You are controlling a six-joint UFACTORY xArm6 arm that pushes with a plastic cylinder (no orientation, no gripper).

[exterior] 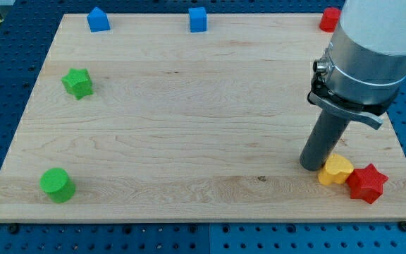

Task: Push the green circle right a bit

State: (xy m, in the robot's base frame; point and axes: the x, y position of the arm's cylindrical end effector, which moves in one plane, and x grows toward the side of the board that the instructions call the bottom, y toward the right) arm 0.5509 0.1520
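The green circle (56, 185) is a short green cylinder at the view's bottom left of the wooden board (189, 106). My tip (311, 166) is far from it, at the view's bottom right, right next to the left side of a yellow heart-shaped block (336, 170). A red star (367, 183) lies just to the right of the yellow block.
A green star (77, 82) lies at the left, above the green circle. A blue house-shaped block (98, 20) and a blue cube (198, 20) stand along the top edge. A red block (330, 19) sits at the top right, partly hidden by the arm.
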